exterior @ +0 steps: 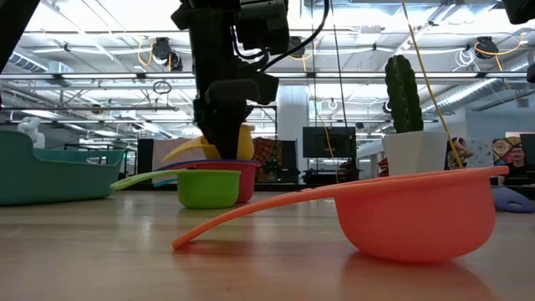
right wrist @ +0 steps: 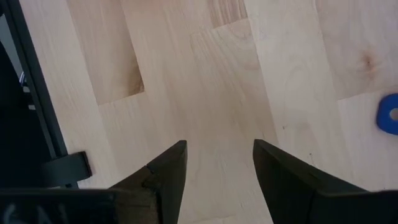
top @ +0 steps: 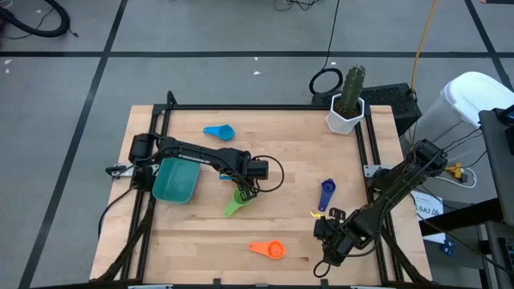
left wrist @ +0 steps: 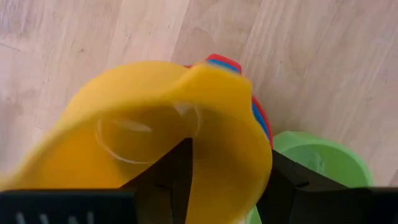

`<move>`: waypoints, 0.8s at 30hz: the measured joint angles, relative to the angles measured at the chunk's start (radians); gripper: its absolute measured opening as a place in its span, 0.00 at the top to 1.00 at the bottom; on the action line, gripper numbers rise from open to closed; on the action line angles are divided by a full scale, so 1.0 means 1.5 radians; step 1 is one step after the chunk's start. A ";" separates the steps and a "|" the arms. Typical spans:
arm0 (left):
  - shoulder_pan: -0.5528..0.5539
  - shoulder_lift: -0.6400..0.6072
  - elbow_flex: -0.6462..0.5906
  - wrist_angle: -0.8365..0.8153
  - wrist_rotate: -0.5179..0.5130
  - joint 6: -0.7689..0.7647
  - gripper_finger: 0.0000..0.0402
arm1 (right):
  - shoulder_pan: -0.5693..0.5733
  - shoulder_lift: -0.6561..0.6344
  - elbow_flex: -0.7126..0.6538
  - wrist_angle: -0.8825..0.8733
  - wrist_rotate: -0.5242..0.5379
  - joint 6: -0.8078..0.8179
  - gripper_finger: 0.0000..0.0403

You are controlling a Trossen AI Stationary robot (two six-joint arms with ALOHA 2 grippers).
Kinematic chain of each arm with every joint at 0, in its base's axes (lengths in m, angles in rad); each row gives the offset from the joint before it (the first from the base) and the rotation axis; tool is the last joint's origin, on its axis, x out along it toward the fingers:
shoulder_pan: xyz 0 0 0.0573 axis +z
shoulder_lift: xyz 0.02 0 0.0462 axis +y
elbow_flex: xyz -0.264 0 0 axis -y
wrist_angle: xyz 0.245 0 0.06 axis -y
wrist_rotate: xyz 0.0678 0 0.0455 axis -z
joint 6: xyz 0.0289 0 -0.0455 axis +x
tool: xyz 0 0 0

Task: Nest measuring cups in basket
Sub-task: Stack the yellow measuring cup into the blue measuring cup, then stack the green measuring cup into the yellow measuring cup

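No readable writing on the cups. Yellow cup [left wrist: 155, 137], scoop-shaped, its rim loose between left gripper's parted fingers, mid-table, over a red cup [exterior: 238, 177] touching the green cup [top: 238, 202]. Basket [top: 175, 181] just beside, toward left edge. Orange cup [top: 269, 250] near front edge; dark blue cup [top: 326, 193] right of centre; light blue cup [top: 219, 132] near back edge. Right gripper [right wrist: 214, 165] parted, empty, front right corner.

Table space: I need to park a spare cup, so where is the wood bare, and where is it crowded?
Bare wood lies between the light blue cup and the cactus pot, and between the basket and the orange cup. It is crowded at the middle, where the left end effector is parted around the rim of the yellow cup by the green cup.
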 joint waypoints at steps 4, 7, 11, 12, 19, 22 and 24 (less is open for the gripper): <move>0.000 -0.006 0.000 -0.005 0.002 0.000 0.64 | 0.000 0.000 0.000 -0.001 0.014 -0.006 0.56; 0.000 -0.016 0.000 -0.010 0.002 0.000 0.64 | 0.000 0.000 0.000 -0.005 0.015 -0.008 0.56; 0.000 -0.034 0.000 -0.018 0.001 -0.001 0.64 | 0.000 0.000 0.000 -0.008 0.015 -0.008 0.56; 0.000 -0.038 0.000 -0.025 0.001 -0.001 0.64 | 0.000 0.000 0.000 -0.009 0.015 -0.008 0.56; 0.000 -0.054 0.000 -0.021 -0.001 -0.005 0.69 | 0.000 0.000 0.000 -0.015 0.015 -0.008 0.56; 0.000 -0.054 0.000 -0.028 0.000 -0.003 0.76 | 0.000 0.000 0.000 -0.015 0.015 -0.008 0.56; 0.000 -0.054 0.000 -0.024 0.000 -0.003 0.81 | 0.000 0.000 0.000 -0.015 0.015 -0.006 0.56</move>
